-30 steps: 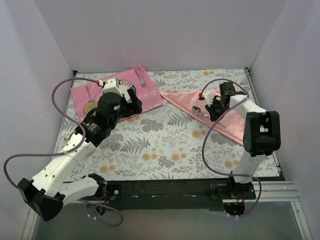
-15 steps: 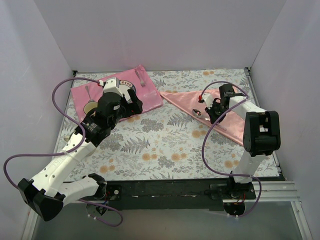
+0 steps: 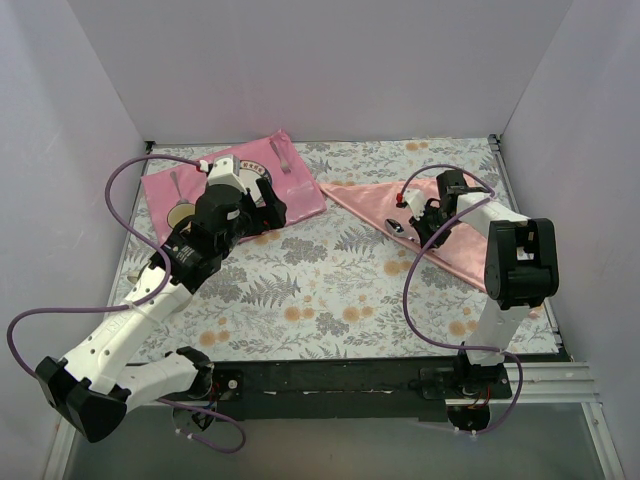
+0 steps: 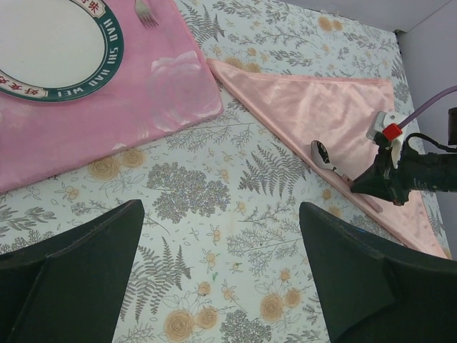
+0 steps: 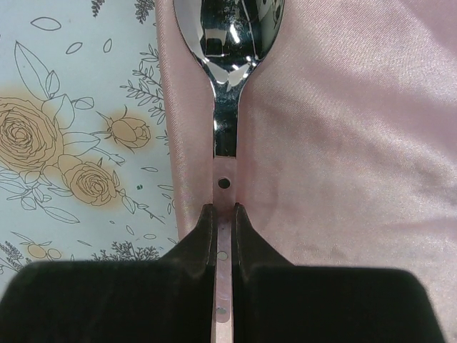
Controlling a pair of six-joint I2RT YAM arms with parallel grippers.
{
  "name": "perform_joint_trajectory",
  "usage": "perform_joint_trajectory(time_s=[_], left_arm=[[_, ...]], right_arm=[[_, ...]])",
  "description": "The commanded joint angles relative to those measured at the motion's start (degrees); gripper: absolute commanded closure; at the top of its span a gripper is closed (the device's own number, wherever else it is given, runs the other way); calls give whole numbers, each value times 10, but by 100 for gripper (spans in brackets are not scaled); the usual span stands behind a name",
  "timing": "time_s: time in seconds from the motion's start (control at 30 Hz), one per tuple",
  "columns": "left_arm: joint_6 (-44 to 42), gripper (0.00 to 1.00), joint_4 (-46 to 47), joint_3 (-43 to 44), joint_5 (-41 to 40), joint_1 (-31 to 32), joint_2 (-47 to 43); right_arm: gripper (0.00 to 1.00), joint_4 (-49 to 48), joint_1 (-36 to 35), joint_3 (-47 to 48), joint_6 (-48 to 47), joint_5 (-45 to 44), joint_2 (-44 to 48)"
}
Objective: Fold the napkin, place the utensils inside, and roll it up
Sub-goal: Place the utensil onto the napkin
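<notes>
The right tool [image 5: 223, 213] is clenched on the handle of the spoon [image 5: 227, 43], over the long edge of the napkin [image 5: 343, 143]. The left tool [image 4: 221, 211] hangs released, well apart from the napkin.

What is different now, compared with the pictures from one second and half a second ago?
The right gripper, shut on the spoon by its handle, shifted a little toward the near edge of the table, taking the spoon's bowl with it at the edge of the napkin. The left gripper, open, the plate, the pink mat and the napkin stayed as they were.
</notes>
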State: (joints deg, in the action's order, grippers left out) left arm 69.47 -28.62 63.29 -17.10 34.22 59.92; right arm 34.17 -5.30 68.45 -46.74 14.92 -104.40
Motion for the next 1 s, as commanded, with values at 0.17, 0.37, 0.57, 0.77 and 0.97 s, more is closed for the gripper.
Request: perform_joint_trajectory(time_s=[0.17,0.37,0.57,0.77,0.97], left_arm=[[5,9,9,19,24,-5,9],[2,9,9,19,30,-6,13],[-3,9,12,18,32,-10,12],[-4,9,13,13,33,-12,11],[-7,9,17,2,31,-13,7]], right_arm=[[99,16,1,0,-8,-18,18],[99,20,1,-5,-8,-27,25],[99,15,1,-16,-10,-33,37],[99,22,0,-12,-12,-34,25],[99,26,-1,-10,-11,-37,17]])
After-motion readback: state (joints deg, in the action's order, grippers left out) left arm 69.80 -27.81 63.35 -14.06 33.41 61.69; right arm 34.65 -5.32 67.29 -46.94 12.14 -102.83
